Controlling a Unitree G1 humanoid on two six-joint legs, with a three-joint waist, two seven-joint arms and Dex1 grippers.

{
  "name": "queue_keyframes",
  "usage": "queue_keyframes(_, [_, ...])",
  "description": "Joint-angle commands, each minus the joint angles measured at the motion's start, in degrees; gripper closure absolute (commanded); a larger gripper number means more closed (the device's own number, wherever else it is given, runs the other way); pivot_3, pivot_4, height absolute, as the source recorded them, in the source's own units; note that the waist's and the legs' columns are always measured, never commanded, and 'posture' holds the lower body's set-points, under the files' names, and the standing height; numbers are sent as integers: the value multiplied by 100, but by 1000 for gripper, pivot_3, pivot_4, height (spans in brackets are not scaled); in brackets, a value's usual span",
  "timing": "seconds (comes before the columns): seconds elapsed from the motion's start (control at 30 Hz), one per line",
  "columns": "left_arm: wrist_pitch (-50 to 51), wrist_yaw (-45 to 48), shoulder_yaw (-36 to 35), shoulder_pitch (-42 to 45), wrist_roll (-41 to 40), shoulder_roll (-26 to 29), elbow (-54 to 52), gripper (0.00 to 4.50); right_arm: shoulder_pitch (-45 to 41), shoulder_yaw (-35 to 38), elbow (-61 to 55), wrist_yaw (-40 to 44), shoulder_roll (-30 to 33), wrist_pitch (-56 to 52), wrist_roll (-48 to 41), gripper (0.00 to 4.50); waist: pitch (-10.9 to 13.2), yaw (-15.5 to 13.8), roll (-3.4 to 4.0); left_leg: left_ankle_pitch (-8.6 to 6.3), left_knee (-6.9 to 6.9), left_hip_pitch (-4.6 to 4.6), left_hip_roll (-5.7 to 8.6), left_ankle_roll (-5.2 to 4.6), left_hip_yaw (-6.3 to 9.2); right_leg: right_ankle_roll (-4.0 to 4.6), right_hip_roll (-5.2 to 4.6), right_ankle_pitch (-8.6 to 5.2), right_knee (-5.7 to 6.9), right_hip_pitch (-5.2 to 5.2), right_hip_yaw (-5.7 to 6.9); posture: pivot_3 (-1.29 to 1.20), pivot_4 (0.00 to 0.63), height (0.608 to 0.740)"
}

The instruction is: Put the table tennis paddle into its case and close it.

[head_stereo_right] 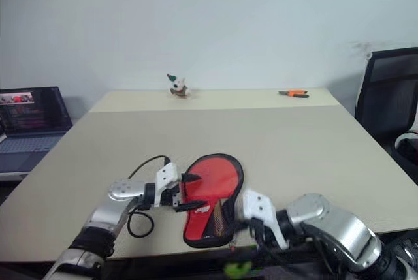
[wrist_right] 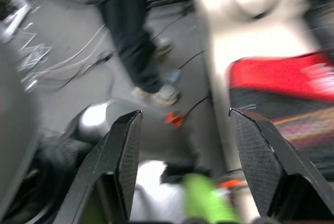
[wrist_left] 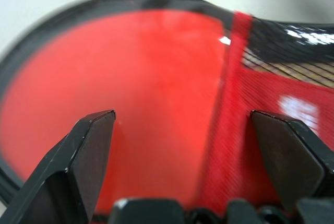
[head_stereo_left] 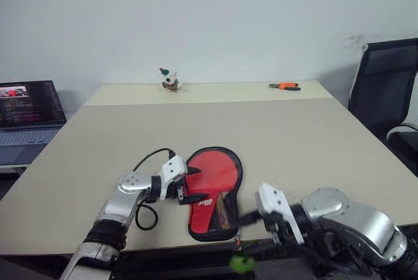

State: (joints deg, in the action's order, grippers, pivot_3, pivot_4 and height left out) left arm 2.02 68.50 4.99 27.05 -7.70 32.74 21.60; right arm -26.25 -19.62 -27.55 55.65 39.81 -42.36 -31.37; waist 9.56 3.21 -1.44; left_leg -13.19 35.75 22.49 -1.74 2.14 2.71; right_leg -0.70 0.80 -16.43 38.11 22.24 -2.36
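The table tennis paddle (head_stereo_left: 210, 170) lies with its red face up inside its case (head_stereo_left: 238, 174), a black-rimmed pouch lying open near the table's front edge. The handle (head_stereo_left: 215, 213) sits under the case's red-and-mesh lining. My left gripper (head_stereo_left: 192, 187) is open at the paddle's left side. In the left wrist view the red face (wrist_left: 130, 88) and the mesh lining (wrist_left: 282, 93) lie between its fingers (wrist_left: 88, 156). My right gripper (head_stereo_left: 251, 223) stands open at the case's lower right end, nothing between its fingers (wrist_right: 122, 166). A green charm (head_stereo_left: 241, 264) hangs below the table edge.
The beige table (head_stereo_left: 294, 143) carries a small figurine (head_stereo_left: 170, 81) and orange-handled pliers (head_stereo_left: 285, 86) at its far edge. A laptop (head_stereo_left: 26, 107) stands at the left, a black chair (head_stereo_left: 385, 84) at the right. A person's legs (wrist_right: 130, 36) and cables show on the floor.
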Motion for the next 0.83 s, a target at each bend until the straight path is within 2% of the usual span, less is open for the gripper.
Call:
queue_keyframes(0.03, [818, -176, -425, -316, -429, 295, -859, 0, -491, 364, 861, -314, -580, 528, 266, 1602, 24, 6, -11, 0, 1, 8, 0, 0, 0, 1, 0, 1, 0, 7, -2, 0, 150, 740])
queue_keyframes(0.13, [1566, -595, -952, -502, -907, 400, -1527, 0, -861, 464, 1654, -227, -867, 948, 516, 1602, 80, -20, -10, 0, 8, 26, -5, 0, 10, 2, -2, 1, 3, 15, 9, 0, 150, 740])
queue_keyframes(0.37, [2516, -1589, -1829, -1017, -1419, 460, -2770, 0, -1523, 581, 3750, 292, -1008, 2168, 1130, 1602, 112, -143, -6, -4, 15, 48, 18, 6, 8, 17, -39, 16, -4, 27, 6, 0, 150, 740])
queue_keyframes(0.53, [2639, -1903, -1705, -889, -1372, 471, -2993, 0, -1932, 754, 5215, 557, -785, 3191, 1691, 1602, 128, -170, 0, -6, 16, 47, 20, 10, 0, 26, -41, 23, -3, 27, 14, 0, 150, 740])
queue_keyframes(0.83, [2110, -2194, -1284, -623, -1090, 120, -2515, 0, -1964, 1055, 5443, 651, -508, 3353, 1951, 1602, 137, -132, 7, -6, 17, 44, 16, 11, -25, 28, -39, 24, 3, 29, 1, 0, 150, 740])
